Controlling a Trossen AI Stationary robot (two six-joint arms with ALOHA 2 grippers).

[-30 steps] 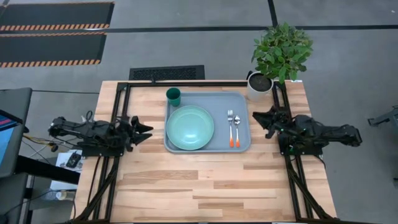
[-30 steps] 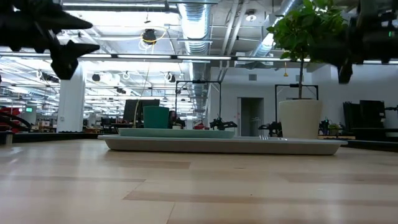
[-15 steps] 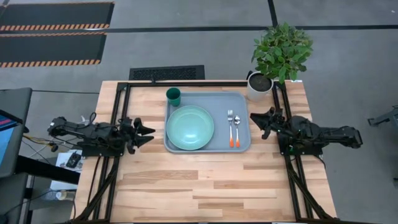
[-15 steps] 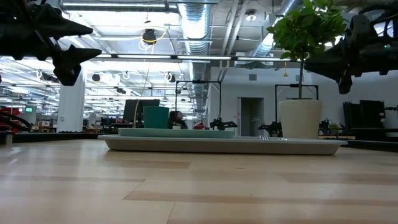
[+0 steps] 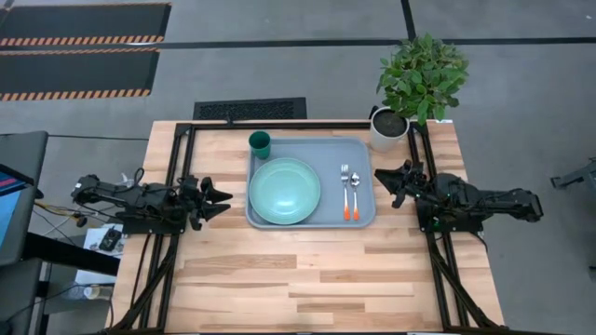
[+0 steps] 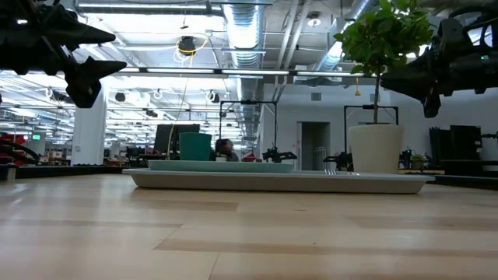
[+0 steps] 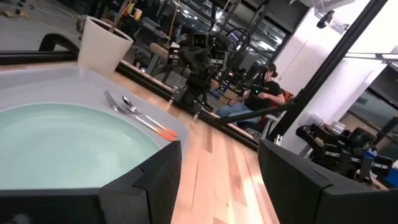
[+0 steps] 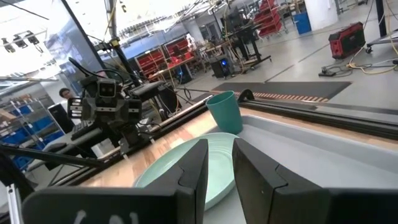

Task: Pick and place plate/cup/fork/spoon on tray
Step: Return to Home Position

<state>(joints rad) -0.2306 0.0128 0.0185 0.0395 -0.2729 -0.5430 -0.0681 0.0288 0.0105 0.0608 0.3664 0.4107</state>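
Note:
The mint-green plate lies on the left half of the blue-grey tray. The fork and the spoon lie side by side on the tray's right half, orange handles toward the near edge. The dark green cup stands upright at the tray's far left corner; on the tray or just beside it, I cannot tell. My left gripper hovers left of the tray, half open and empty. My right gripper hovers right of the tray, empty, with a narrow gap between its fingers.
A white plant pot with a leafy plant stands at the table's far right, just beyond the tray's far right corner. Black frame rails run along the table's left, right and far sides. Bare wood lies on the near side of the tray.
My right gripper has moved a little toward the tray and come down slightly, then held still. My left gripper has shifted slightly toward the tray. The plate, cup, fork and spoon have stayed in place.

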